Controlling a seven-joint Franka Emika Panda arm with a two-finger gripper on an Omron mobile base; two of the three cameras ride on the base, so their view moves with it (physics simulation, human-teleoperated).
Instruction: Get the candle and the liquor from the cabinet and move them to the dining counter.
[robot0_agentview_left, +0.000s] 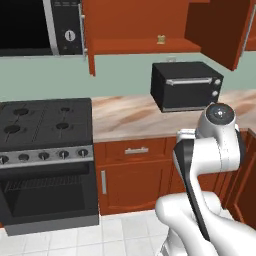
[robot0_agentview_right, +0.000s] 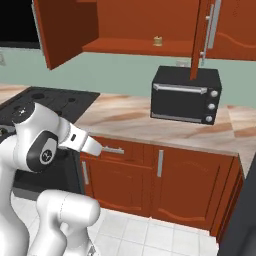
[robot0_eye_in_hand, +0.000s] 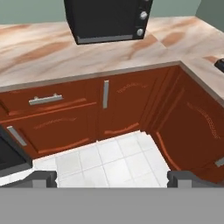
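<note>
Left base view: the cabinet (robot0_agentview_left: 145, 30) stands with both doors swung open, and the candle (robot0_agentview_left: 161, 39) sits alone on its lower shelf, about midway back, directly above the toaster oven (robot0_agentview_left: 186, 86) on the counter (robot0_agentview_left: 125, 117). No dark bottle can be made out on the visible part of the shelf, so the liquor may be deeper in or off frame; cannot tell. The arm is folded low in front of the base cabinets, well below the shelf. Right base view: the candle (robot0_agentview_right: 158, 40) again sits back from the shelf lip, with the right door's (robot0_agentview_right: 200, 37) edge hanging just to its right and the toaster oven (robot0_agentview_right: 185, 95) underneath. Judgement: the step in hand is the reach for the candle, barely begun. Hand view: the claw (robot0_eye_in_hand: 111, 178) has its fingertips (robot0_eye_in_hand: 41, 178) spread wide apart with nothing between them, pointed down at the floor tiles (robot0_eye_in_hand: 109, 162) and the lower cabinet fronts (robot0_eye_in_hand: 105, 113). To do this well, raise the wrist and level it before advancing, enter between the open doors, clear the toaster oven's top, and approach the candle horizontally, closing low on its squat body. Risk: a small target that could be knocked back on the shelf.
</note>
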